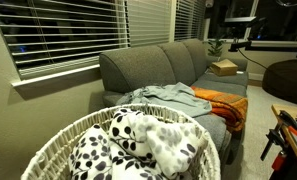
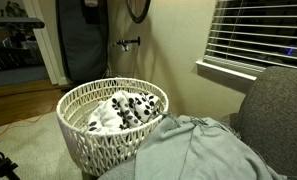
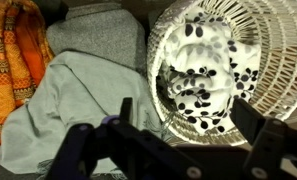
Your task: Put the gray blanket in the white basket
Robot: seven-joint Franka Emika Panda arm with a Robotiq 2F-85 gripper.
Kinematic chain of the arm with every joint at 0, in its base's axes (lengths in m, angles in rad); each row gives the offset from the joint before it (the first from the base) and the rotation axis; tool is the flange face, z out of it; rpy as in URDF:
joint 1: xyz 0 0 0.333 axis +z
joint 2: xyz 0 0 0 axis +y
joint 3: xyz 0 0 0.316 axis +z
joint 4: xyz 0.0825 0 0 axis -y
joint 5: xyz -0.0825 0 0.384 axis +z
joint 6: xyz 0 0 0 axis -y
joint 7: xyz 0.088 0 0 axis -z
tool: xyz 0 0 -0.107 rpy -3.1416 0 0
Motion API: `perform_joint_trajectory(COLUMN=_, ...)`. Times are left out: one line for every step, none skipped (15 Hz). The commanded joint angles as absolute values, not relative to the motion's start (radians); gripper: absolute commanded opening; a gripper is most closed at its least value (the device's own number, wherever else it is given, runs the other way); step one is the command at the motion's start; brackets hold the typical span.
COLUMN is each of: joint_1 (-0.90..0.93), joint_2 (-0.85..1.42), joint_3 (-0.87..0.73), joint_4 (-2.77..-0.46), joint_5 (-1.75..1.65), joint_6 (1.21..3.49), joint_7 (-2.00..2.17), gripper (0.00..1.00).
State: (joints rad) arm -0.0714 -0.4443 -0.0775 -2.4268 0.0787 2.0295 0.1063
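The gray blanket (image 1: 173, 97) lies crumpled on the sofa seat, a soft light blue-gray throw with many folds, also seen in an exterior view (image 2: 198, 150). The white basket (image 1: 68, 135) stands on the floor against the sofa and holds a white blanket with black spots (image 1: 138, 140). In the wrist view my gripper (image 3: 187, 115) hangs open and empty, above the near rim of the white basket (image 3: 273, 60) and just right of the gray blanket (image 3: 73, 100). The arm shows at the top right of an exterior view.
An orange blanket (image 1: 223, 105) lies beside the gray one on the sofa (image 1: 153, 65), and shows at the left of the wrist view (image 3: 13, 55). A cardboard box (image 1: 225, 68) sits at the sofa's far end. Window blinds (image 2: 258, 35) hang behind the sofa.
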Motion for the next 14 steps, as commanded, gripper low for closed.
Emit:
perform_joint_trajectory(joint_1=-0.103, joint_2=-0.391, joint_3=-0.04, joint_4=-2.43, joint_5=0.026, joint_6=2.083, joint_7=0.199, gripper=1.0)
perform_joint_trajectory(joint_1=-0.107, joint_2=-0.377, joint_3=-0.036, joint_4=-2.43, joint_5=0.013, joint_6=2.093, joint_7=0.218, gripper=1.0)
perform_joint_trajectory(joint_1=-0.11, joint_2=-0.362, joint_3=-0.032, joint_4=-2.431, joint_5=0.0, joint_6=2.106, joint_7=0.239, gripper=1.0)
perform_joint_trajectory(joint_1=-0.111, joint_2=-0.349, joint_3=-0.029, joint_4=-2.431, joint_5=-0.014, joint_6=2.115, joint_7=0.26, gripper=1.0)
perform_joint_trajectory(joint_1=-0.115, joint_2=-0.334, joint_3=-0.025, joint_4=-2.432, joint_5=-0.033, joint_6=2.13, joint_7=0.289, gripper=1.0)
perform_joint_trajectory(joint_1=-0.121, joint_2=-0.32, joint_3=-0.022, joint_4=-2.433, joint_5=-0.054, joint_6=2.146, joint_7=0.317, gripper=1.0)
perform_joint_trajectory(joint_1=-0.127, joint_2=-0.305, joint_3=-0.017, joint_4=-2.433, joint_5=-0.08, joint_6=2.158, joint_7=0.351, gripper=1.0)
perform_joint_trajectory(joint_1=-0.132, joint_2=-0.288, joint_3=-0.014, joint_4=-2.432, joint_5=-0.105, joint_6=2.171, joint_7=0.384, gripper=1.0)
perform_joint_trajectory(joint_1=-0.136, joint_2=-0.273, joint_3=-0.013, joint_4=-2.431, joint_5=-0.129, joint_6=2.18, joint_7=0.414, gripper=1.0)
perform_joint_trajectory(joint_1=-0.139, joint_2=-0.256, joint_3=-0.013, joint_4=-2.429, joint_5=-0.147, joint_6=2.186, joint_7=0.439, gripper=1.0)
perform_joint_trajectory(joint_1=-0.141, joint_2=-0.24, joint_3=-0.015, joint_4=-2.428, joint_5=-0.162, joint_6=2.193, joint_7=0.462, gripper=1.0)
perform_joint_trajectory(joint_1=-0.143, joint_2=-0.225, joint_3=-0.018, joint_4=-2.426, joint_5=-0.173, joint_6=2.197, joint_7=0.481, gripper=1.0)
perform_joint_trajectory(joint_1=-0.145, joint_2=-0.209, joint_3=-0.02, joint_4=-2.424, joint_5=-0.184, joint_6=2.203, joint_7=0.498, gripper=1.0)
perform_joint_trajectory(joint_1=-0.146, joint_2=-0.195, joint_3=-0.022, joint_4=-2.423, joint_5=-0.195, joint_6=2.211, joint_7=0.517, gripper=1.0)
